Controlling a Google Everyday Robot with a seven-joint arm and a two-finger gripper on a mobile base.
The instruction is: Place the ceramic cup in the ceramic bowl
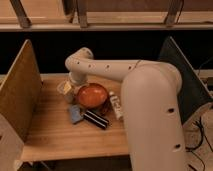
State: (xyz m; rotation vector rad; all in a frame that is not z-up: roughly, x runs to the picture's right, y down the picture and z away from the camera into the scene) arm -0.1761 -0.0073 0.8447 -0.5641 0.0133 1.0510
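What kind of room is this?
Probably a robot test room: a wooden table fenced by side boards, and cables on the floor. The gripper hangs by the ceramic cup, beside the ceramic bowl.

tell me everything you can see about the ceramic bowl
The ceramic bowl is wide, shallow and round, glossy orange-red inside with a darker red rim, and looks empty. It sits upright on the wooden table. The ceramic cup stands just left of it, a white bottle-like item lies by its right side, and a dark flat bar and a blue item lie in front. The pincer hangs by the cup, near the bowl's left rim; whether anything touches the bowl is unclear.
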